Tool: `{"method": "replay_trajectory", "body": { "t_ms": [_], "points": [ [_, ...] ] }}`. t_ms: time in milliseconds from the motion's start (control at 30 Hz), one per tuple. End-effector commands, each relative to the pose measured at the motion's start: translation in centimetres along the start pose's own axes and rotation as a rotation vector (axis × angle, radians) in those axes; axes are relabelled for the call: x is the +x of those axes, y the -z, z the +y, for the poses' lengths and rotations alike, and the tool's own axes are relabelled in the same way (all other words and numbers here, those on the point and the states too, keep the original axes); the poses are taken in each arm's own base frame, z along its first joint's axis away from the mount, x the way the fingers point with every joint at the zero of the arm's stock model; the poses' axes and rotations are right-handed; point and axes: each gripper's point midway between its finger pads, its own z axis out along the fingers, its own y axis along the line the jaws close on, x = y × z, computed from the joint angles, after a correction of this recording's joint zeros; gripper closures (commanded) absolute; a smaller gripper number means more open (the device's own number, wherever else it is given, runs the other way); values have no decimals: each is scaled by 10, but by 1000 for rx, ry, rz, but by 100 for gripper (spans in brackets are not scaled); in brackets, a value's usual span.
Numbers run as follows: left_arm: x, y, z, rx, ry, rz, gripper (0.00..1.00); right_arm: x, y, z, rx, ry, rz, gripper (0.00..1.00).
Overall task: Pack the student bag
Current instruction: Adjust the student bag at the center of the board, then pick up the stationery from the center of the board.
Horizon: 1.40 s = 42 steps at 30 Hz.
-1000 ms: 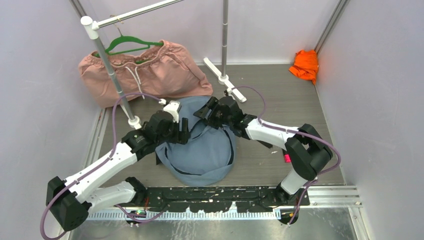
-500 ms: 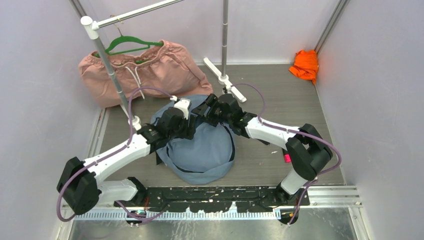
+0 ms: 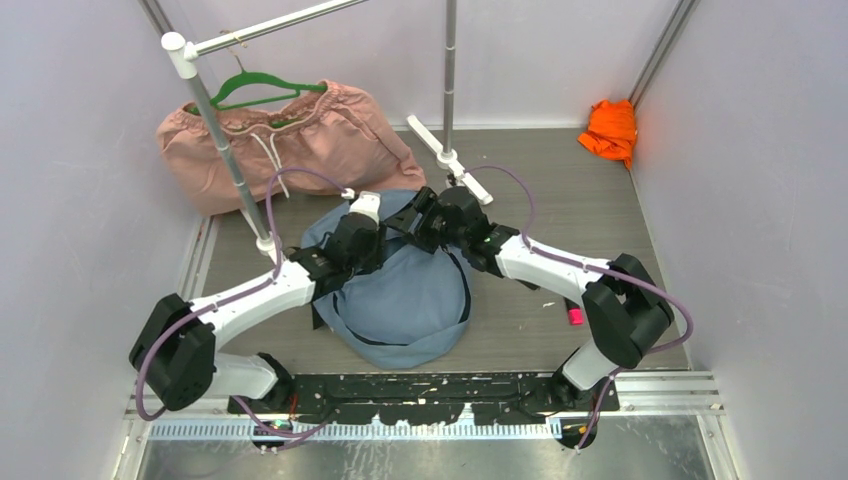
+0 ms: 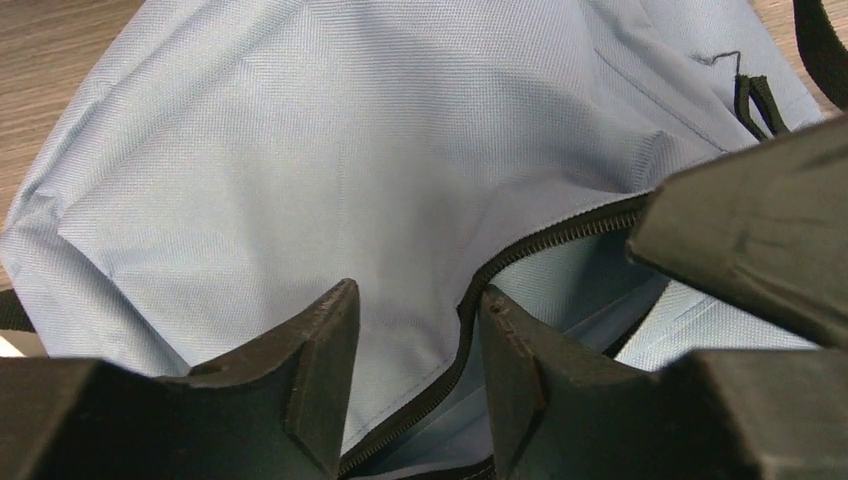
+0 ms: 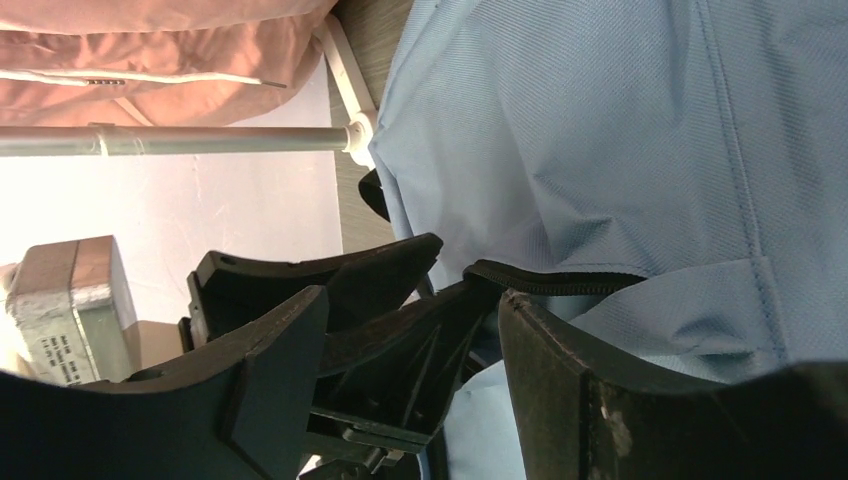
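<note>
Zipper rim of the student bag runs between the parted jaws of the left pincer, not yet clenched on it. The bag lies on the table, mouth at its far end. The right pincer, spread wide and released, hangs just beside that same opening.

Soft dusty-blue fabric backpack, rounded in outline, with black trim along its lower edge. It lies slumped and flattened at centre frame in the top view. Its black zipper is parted, and the gap shows pale blue lining.
</note>
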Motion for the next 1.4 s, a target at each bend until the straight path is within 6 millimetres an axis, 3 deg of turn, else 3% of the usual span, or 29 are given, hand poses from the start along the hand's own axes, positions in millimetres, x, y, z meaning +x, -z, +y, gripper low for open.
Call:
{"method": "replay_trajectory", "body": {
  "t_ms": [0,67,167,233,300,400,467,533,633,733,867,1000,1167,1300,1367],
  "points": [
    [-23,-6,-17,54,30,-67,47,-9,13,32,-83,16,-29,31],
    [-23,-6,-30,100,19,-60,40,-9,14,31,-81,16,-30,31],
    [-19,-11,-37,108,4,-55,40,-11,17,30,-80,14,-36,31],
    [-16,-15,-37,99,-8,-42,50,-12,20,30,-79,14,-40,31],
    [-15,-19,-38,95,-19,-30,69,-15,26,27,-67,21,-49,31],
    [-16,-20,-37,78,-23,-15,99,-35,45,-8,96,55,-112,28],
    [-19,-17,-37,76,-27,2,100,-60,75,-46,267,105,-212,28],
    [-24,-13,-40,89,-26,12,100,-85,117,-85,446,134,-321,27],
    [-30,0,-61,203,-28,26,100,-107,189,-144,684,70,-424,25],
    [-32,12,-94,298,-83,23,100,-111,255,-185,850,-35,-504,21],
    [-33,23,-136,375,-127,49,100,-104,304,-215,998,-134,-566,10],
    [-52,36,-147,407,-100,29,100,-107,324,-228,1080,-192,-585,6],
    [-87,48,-121,311,-145,-91,100,-119,344,-250,1146,-297,-593,5],
    [-88,50,-118,337,-182,-55,100,-121,334,-280,1106,-451,-529,6],
    [-86,51,-120,357,-183,-37,100,-113,310,-288,1028,-495,-442,7]
  ]
}}
